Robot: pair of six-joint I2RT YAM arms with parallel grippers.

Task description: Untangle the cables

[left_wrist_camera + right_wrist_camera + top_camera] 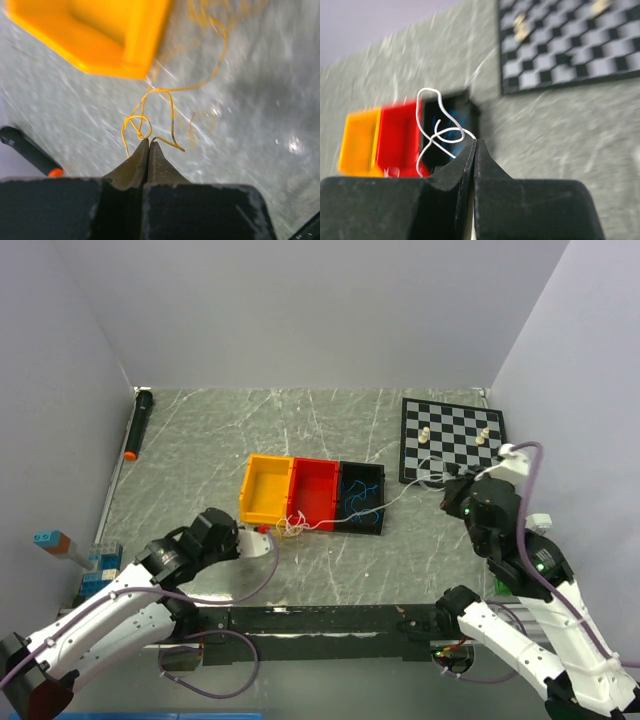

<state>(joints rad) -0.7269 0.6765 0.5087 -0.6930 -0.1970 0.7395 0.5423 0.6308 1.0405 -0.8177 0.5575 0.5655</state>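
The cables are thin wires. A small tangle [294, 525] lies on the table just in front of the red bin [315, 490]. My left gripper [148, 143] is shut on the end of a yellow wire [171, 107], which loops off past the yellow bin [100, 35]. In the top view this gripper [264, 532] sits just left of the tangle. A white wire [405, 490] runs from the tangle to my right gripper [446, 486], which is lifted near the chessboard. That gripper [476, 143] is shut on the white wire [427, 92]. A blue wire [362, 492] lies coiled in the black bin [350, 525].
Yellow, red and black bins stand in a row at mid-table. A chessboard [452, 440] with two pale pieces lies at the back right. A black marker with an orange tip [138, 422] lies along the left wall. Toy blocks [95, 565] sit at the left edge.
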